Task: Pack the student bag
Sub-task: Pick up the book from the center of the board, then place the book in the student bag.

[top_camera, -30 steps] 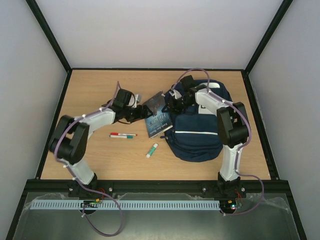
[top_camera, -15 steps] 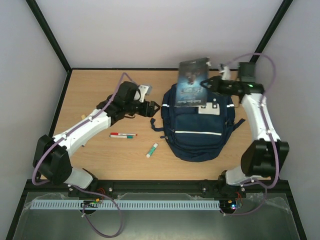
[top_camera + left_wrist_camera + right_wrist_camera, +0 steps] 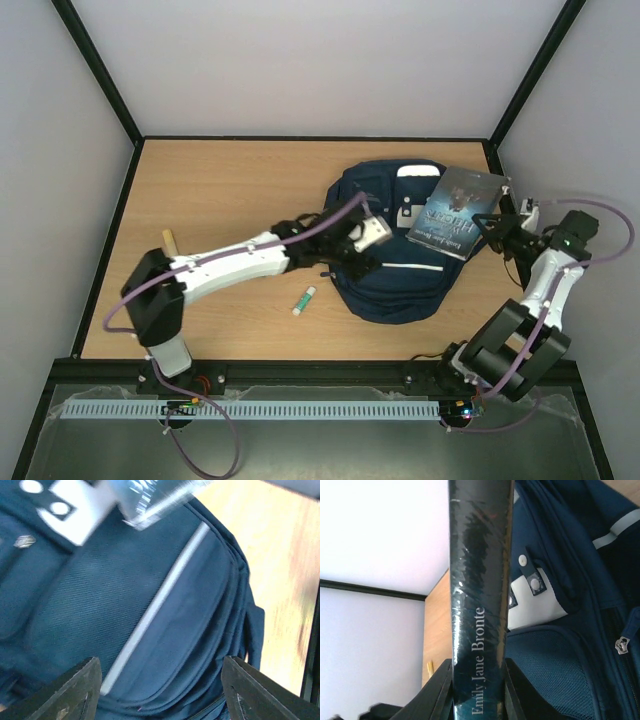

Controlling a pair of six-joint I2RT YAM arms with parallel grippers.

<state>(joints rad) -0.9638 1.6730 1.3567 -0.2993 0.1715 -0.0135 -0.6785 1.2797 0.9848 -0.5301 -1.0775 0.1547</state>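
Top external view: nearest you, a small white glue stick [image 3: 304, 299] with a green cap lies on the wooden table [image 3: 210, 180], just left of the student bag [image 3: 400, 292] and not touching it. The navy bag lies flat, front upward, right of the table's centre, with its white stripe running across it and its light grey patch toward the far edge. Your left arm reaches from the near left corner across to the bag, and the left gripper [image 3: 345, 262] hovers over the bag's front. In the left wrist view its fingers [image 3: 75, 692] stand wide apart with nothing between them, and the bag's [image 3: 165, 630] stripe and front pocket show below. Further left, beside that arm's elbow, lies a short tan stick [image 3: 168, 241], too small to identify. On the far right, your right gripper [image 3: 492, 226] is clamped on a dark book [image 3: 458, 210], holding it tilted over the bag's far right corner. You cannot tell whether book and bag touch. In the right wrist view the spine [image 3: 480, 580] reads "Emily Jane Bronte", pinched between the right gripper's [image 3: 477, 682] two fingers, with the bag [image 3: 560, 675] behind
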